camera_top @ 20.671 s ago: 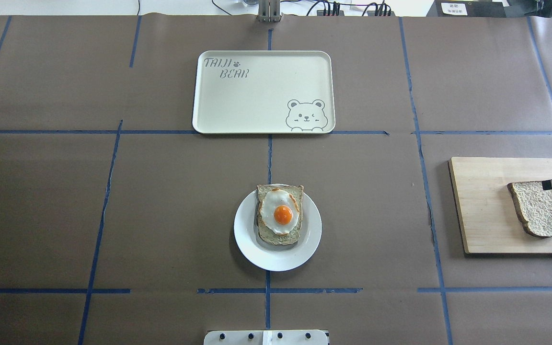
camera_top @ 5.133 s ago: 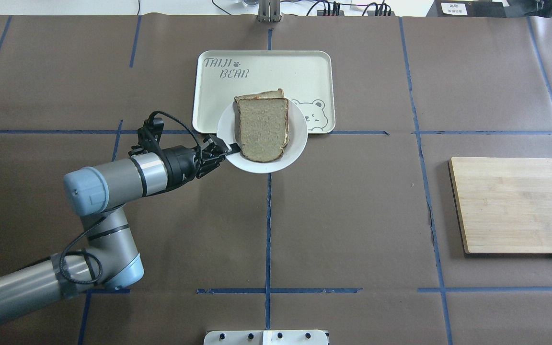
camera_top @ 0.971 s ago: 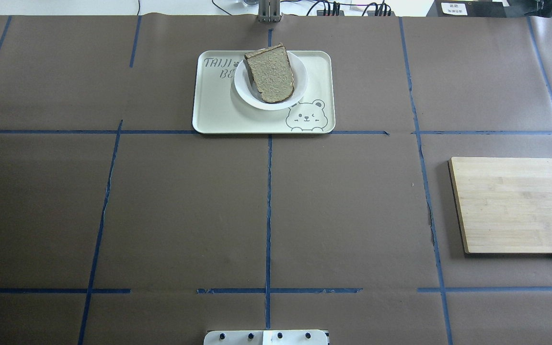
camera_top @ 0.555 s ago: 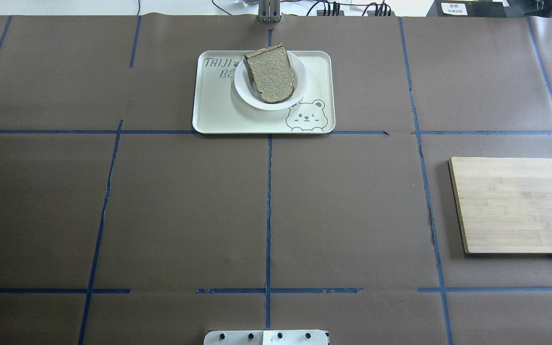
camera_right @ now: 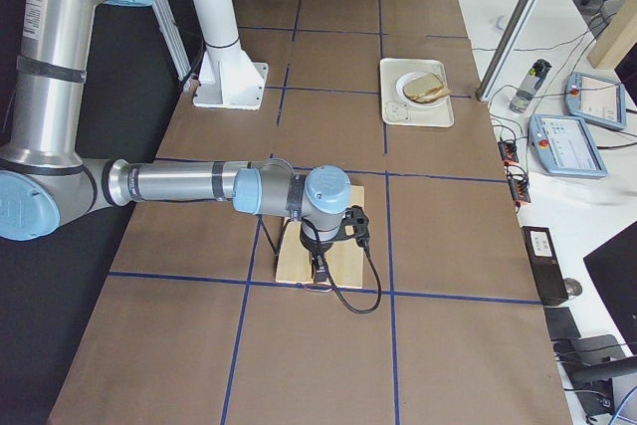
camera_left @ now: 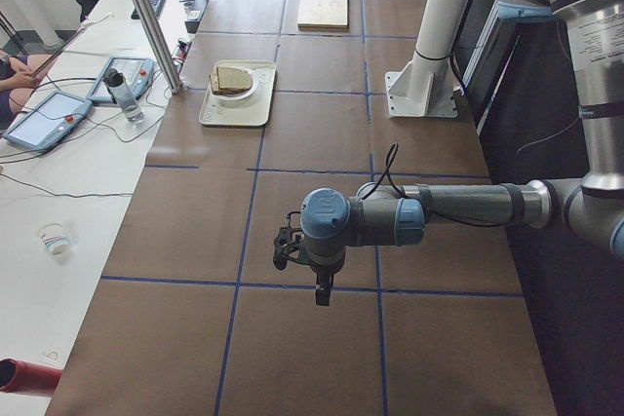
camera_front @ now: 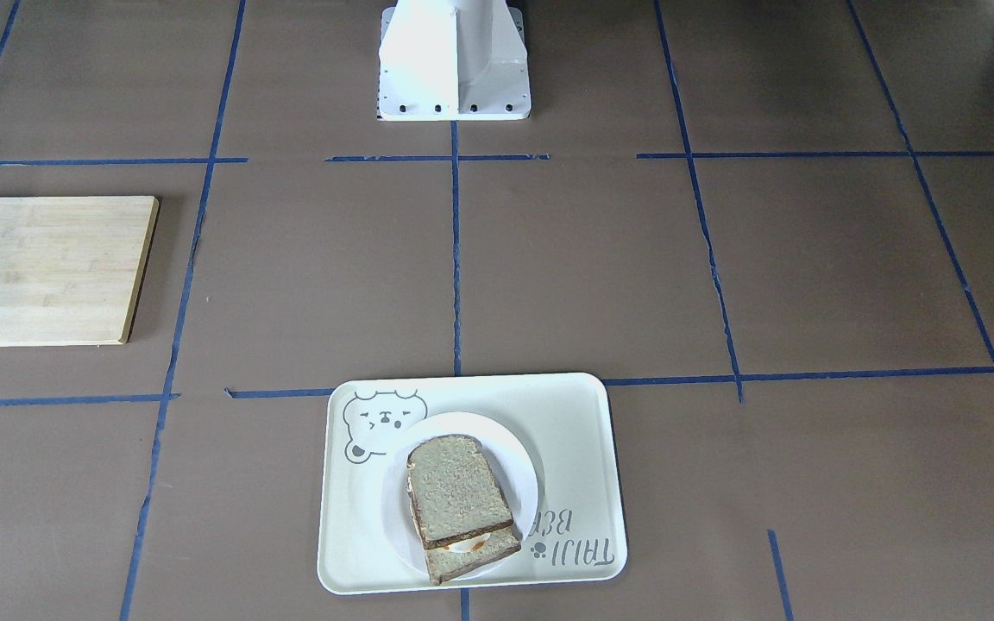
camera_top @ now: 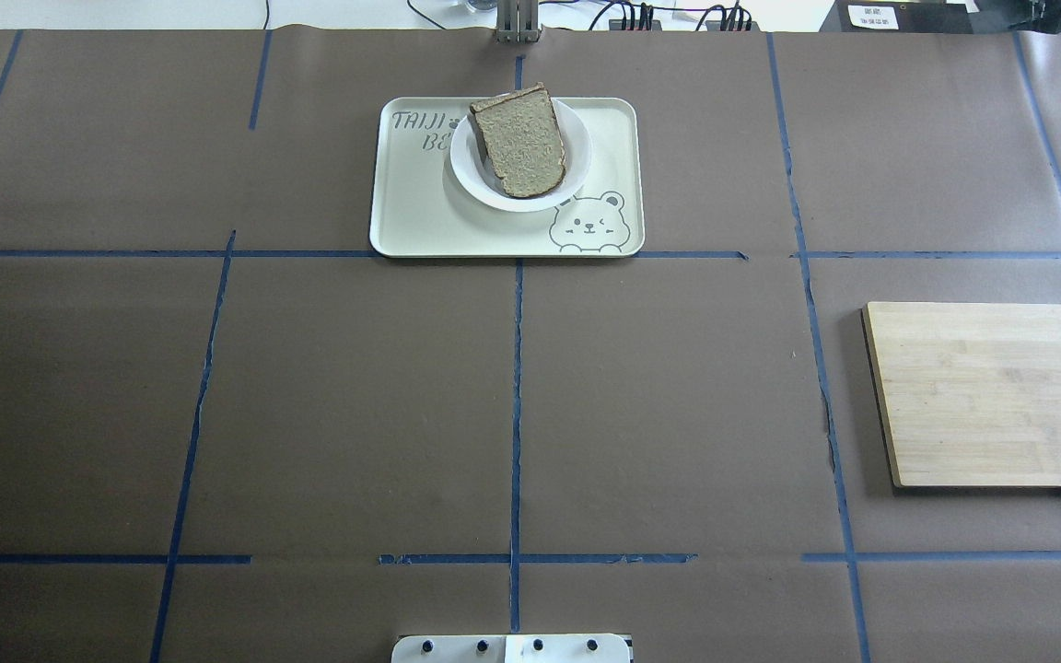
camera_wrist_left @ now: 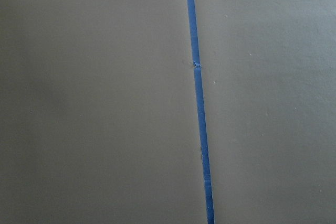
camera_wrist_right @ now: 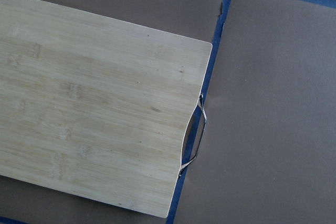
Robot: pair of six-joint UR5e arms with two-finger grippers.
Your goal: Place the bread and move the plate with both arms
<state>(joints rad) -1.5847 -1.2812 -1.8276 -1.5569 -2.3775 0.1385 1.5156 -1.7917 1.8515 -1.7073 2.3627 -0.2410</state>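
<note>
The bread [camera_top: 521, 152] lies on top of the egg-topped slice [camera_front: 471, 556] on the white plate [camera_top: 577, 175]. The plate stands on the cream bear tray [camera_top: 420, 212], at its far side. The stack also shows in the front-facing view: bread [camera_front: 458, 483], plate [camera_front: 519, 466]. Neither arm shows in the overhead or front-facing views. My left gripper [camera_left: 320, 291] hangs over bare table far from the tray, seen only in the exterior left view. My right gripper [camera_right: 318, 274] hangs over the wooden board [camera_right: 348, 246], seen only in the exterior right view. I cannot tell whether either is open or shut.
The wooden cutting board [camera_top: 991, 396] lies bare at the table's right and covers the left part of the right wrist view [camera_wrist_right: 94, 114]. The white pedestal [camera_front: 454, 60] stands at the robot's edge. Blue tape lines cross the brown table. The left wrist view shows only table.
Since the oldest frames, the bread went from the board onto the egg slice, and the left arm moved the plate onto the tray and withdrew. Nothing has moved over the last second.
</note>
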